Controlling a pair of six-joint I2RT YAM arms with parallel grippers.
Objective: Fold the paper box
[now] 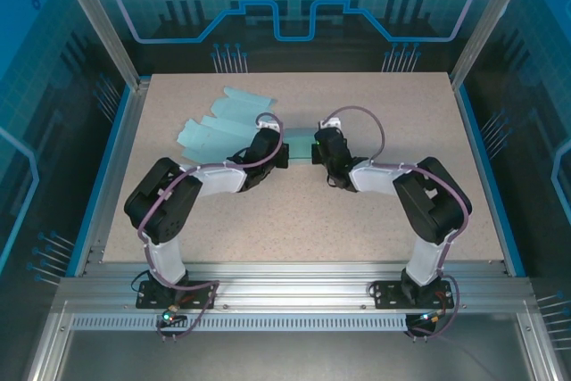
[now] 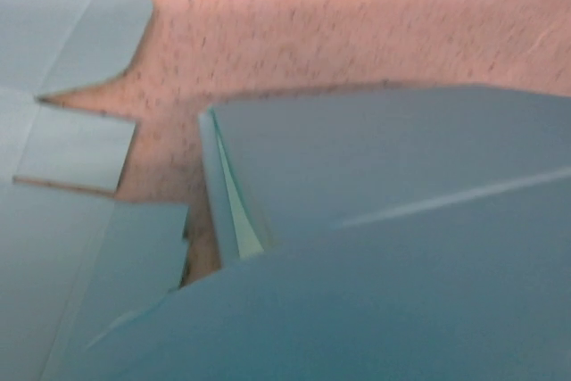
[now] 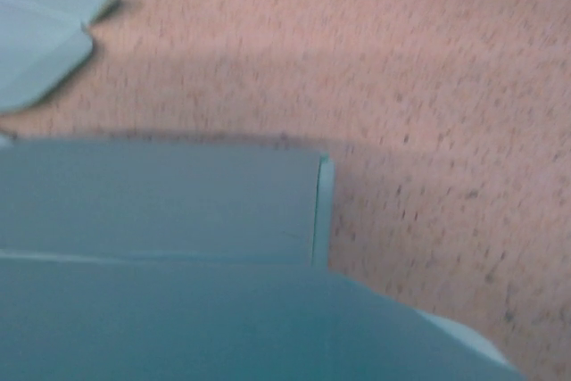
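Note:
One paper box [image 1: 221,122] is a pale blue cut sheet lying mostly flat at the table's middle left, its flaps fanned toward the back left. A separate, partly folded box is between the two grippers. My left gripper [image 1: 282,154] is at that folded box's left end and my right gripper [image 1: 318,151] at its right end, tips facing each other. A folded panel [image 2: 393,167] with a doubled edge lies in the left wrist view, and a nearer panel hides the fingers. The right wrist view has the same panel [image 3: 161,202] and its right edge. Both grippers are shut; I cannot tell whether they pinch paper.
The speckled beige table [image 1: 384,104] stretches to the right and front of the sheet. Blue rails and aluminium posts [image 1: 478,33] frame it, with transparent walls around. Both arm bases are bolted at the near edge.

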